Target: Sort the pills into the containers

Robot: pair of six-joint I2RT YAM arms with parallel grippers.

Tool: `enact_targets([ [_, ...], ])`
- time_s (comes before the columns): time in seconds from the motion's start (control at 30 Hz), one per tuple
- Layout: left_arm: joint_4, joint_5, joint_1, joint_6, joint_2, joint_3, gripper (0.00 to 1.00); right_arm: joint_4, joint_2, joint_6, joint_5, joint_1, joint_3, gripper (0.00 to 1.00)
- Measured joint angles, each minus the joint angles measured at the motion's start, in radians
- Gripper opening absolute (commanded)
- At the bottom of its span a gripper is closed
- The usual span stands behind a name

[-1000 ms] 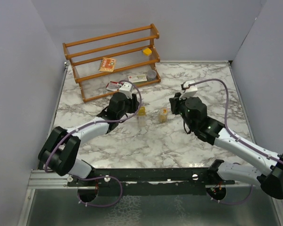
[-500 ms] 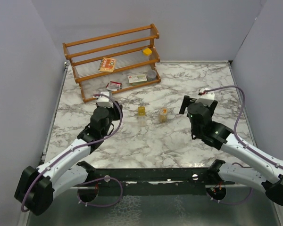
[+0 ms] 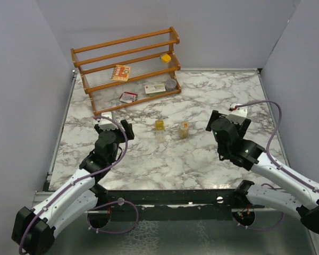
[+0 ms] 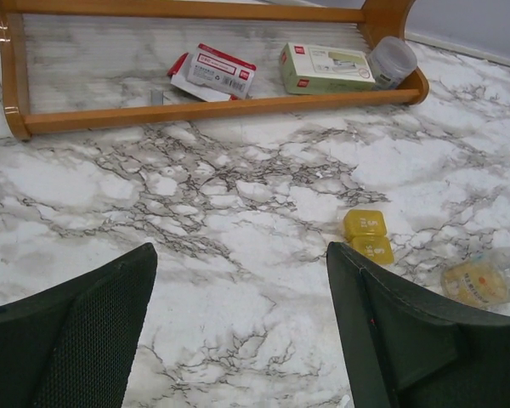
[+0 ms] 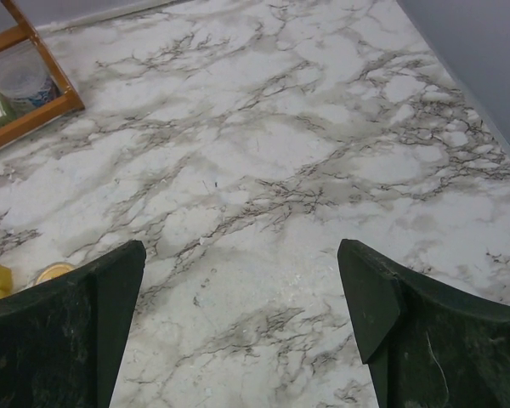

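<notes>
Top external view: the small squarish yellow box (image 3: 159, 125) and the round amber-tinted translucent jar (image 3: 184, 129) sit near each other around the middle of the white marble-patterned table (image 3: 202, 159), between the two arms and touched by neither. The left gripper (image 3: 114, 127) is off to the left of the box with its jaws spread wide and nothing between them; from its wrist camera I see only bare marble between the dark fingers (image 4: 76, 340), with the box ahead and to the right, and the jar standing upright just beyond that. The right gripper (image 3: 227, 121) stands to the right of the jar, equally wide open and empty. At the back left is the orange-brown wooden shelf rack (image 3: 125, 64), its bottom shelf carrying a red-and-white card packet (image 4: 221, 70), a green-and-white card packet (image 4: 327, 68) and a round grey tin (image 4: 392, 61) at the right end.
</notes>
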Motion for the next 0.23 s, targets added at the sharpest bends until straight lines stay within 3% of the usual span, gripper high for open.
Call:
enact_targets([
  [0.23,-0.023,-0.001,0.000,-0.017,-0.021,-0.035,0.89,-0.011,-0.103,0.022,0.031,0.000,-0.042,0.98],
])
